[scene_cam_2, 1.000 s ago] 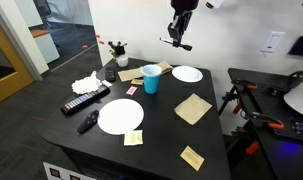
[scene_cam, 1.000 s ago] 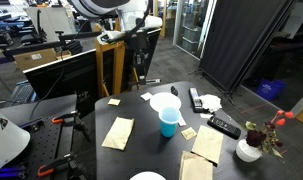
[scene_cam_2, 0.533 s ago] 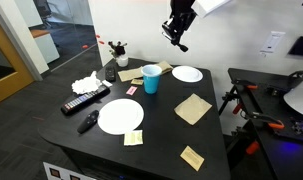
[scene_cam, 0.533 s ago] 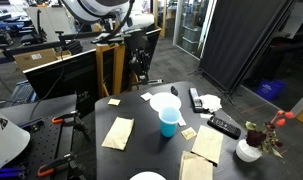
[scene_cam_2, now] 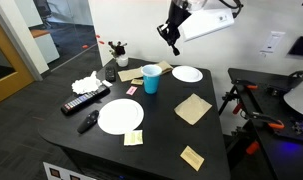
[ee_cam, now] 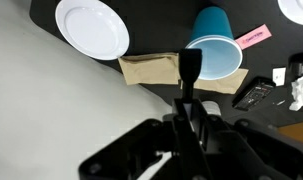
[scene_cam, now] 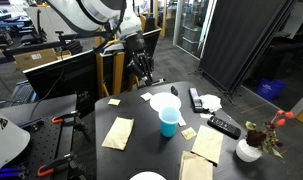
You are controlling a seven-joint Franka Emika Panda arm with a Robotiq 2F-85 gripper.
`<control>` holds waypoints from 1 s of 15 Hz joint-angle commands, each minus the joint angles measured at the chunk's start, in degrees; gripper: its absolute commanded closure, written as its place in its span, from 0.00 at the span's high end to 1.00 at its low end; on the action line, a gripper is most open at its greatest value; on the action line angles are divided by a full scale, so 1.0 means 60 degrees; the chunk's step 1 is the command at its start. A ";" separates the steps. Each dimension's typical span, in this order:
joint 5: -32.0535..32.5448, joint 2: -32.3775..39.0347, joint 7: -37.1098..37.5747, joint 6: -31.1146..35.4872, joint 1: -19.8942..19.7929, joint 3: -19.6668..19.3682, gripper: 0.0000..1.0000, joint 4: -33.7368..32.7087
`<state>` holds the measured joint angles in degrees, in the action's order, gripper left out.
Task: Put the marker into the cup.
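1. Open office/lab room, desks + monitors behind, dark curtain at one side. The black bench [scene_cam_2: 166, 140] carries white plates, brown napkins and remotes.
2. The cup [ee_cam: 213, 55] stands upright, mouth open and empty as far as the wrist view shows. It is inboard of the bench edge on the arm's side, w/ a small plate [scene_cam_2: 187, 74] just beside it in an exterior view. Also seen at [scene_cam: 169, 118] and [scene_cam_2: 151, 78].
3. The gripper [ee_cam: 187, 118] is up in the air, well above the bench top and over or just outside the arm-side edge. The fingers are pinched on the marker [ee_cam: 189, 72]. There is no contact w/ the cup.
4. The marker is carried, not on the bench. In the wrist view its long axis lies crosswise between the fingers, across the gripper's own line. The free end aims toward the cup's rim and overlaps it in the pic, but that's line of sight only.
5. Can't tell which end is the pale one. The exterior views are too small to read the marker's tilt.
6. Step in hand, my read: carry to above the cup, approx mid-task.
7. To do it well: centre the free end over the white inside, not over the rim. Bring the long axis close to vertical, then lower until the tip is below the rim before letting go.
8. Risks: a high or tilted drop could bounce the marker off the rim or tip the light cup. Avoid nudging the napkin [ee_cam: 151, 68] next to it.
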<state>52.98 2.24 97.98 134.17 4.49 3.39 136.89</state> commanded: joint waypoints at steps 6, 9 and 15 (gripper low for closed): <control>0.2453 0.0727 0.4297 -0.1843 0.0527 0.0355 0.03 -0.0304; 0.2973 0.1083 0.5240 -0.2207 0.0602 0.0406 0.03 -0.0423; 0.3763 0.1924 0.7031 -0.2926 0.0762 0.0442 0.03 -0.0774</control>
<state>73.33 10.73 135.42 120.24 8.29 5.54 134.58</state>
